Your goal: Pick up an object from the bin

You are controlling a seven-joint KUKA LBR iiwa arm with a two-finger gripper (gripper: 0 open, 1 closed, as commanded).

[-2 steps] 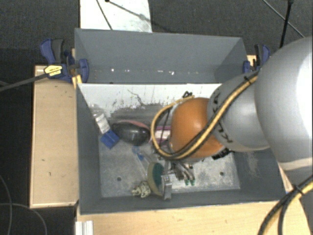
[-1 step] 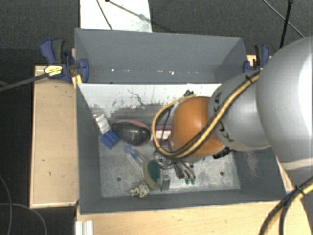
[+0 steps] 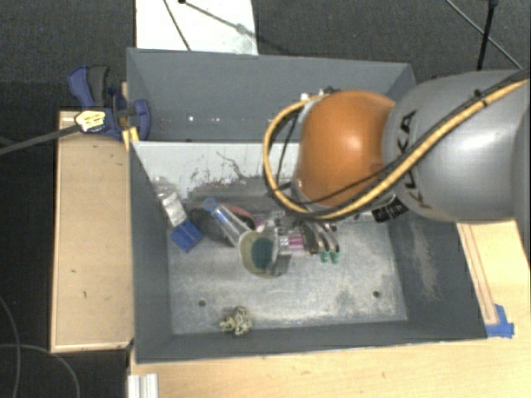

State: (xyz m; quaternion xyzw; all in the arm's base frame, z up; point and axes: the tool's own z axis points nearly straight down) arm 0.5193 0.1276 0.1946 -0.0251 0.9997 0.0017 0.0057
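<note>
In the middle of the bin (image 3: 365, 297), gripper (image 3: 322, 245), hold unreadable, beside one teal-lined cup (image 3: 261, 254), one blue block (image 3: 187, 237).

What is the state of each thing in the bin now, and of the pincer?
pincer: low over the middle of the bin, beside the cup.
teal-lined cup: tilted, mouth toward the camera.
blue block: lying free near the left wall.
dark tube: lying between block and cup.
olive lump: lying alone near the front wall.

One camera high over the grey metal bin (image 3: 249, 89), tilted down from its near side, far wall uppermost, whole bin in frame, arm (image 3: 473, 156) entering from bin's right.
</note>
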